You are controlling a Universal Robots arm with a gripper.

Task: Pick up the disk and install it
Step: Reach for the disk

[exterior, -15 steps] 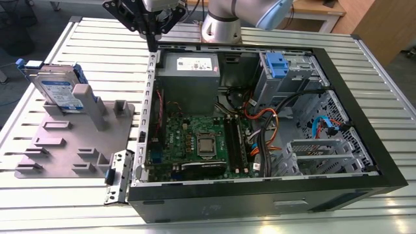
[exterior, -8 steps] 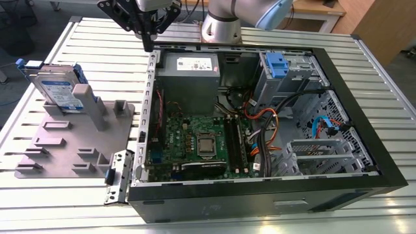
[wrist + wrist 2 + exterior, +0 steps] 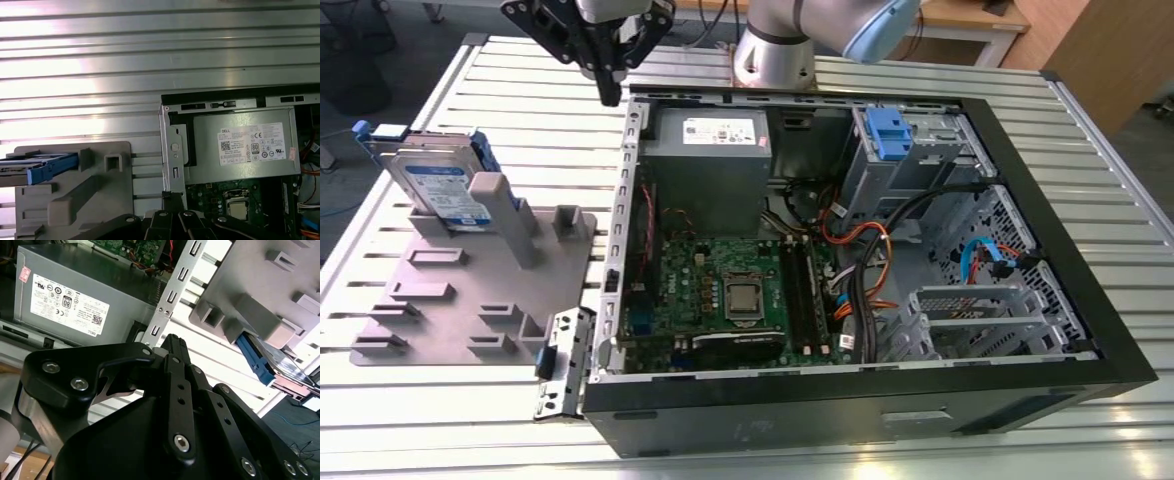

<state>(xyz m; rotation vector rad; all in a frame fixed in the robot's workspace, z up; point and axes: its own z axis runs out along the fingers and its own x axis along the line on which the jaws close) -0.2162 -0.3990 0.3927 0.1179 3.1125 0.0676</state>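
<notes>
One tool (image 3: 608, 98), closed tight, holding nothing, beside case (image 3: 787, 395) edge, disk (image 3: 443, 188) well apart

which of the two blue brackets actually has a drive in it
The one standing on the grey stand at the exterior view's left: its blue rails hold the silver disk. The blue bracket in the drive cage is bare.

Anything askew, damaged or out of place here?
Nothing spilled or damaged. The silver hard drive with blue side rails stands on edge in the grey slotted fixture. One oddity: a perforated metal flap sticks out from a corner of the open black computer case, beside the fixture.
</notes>
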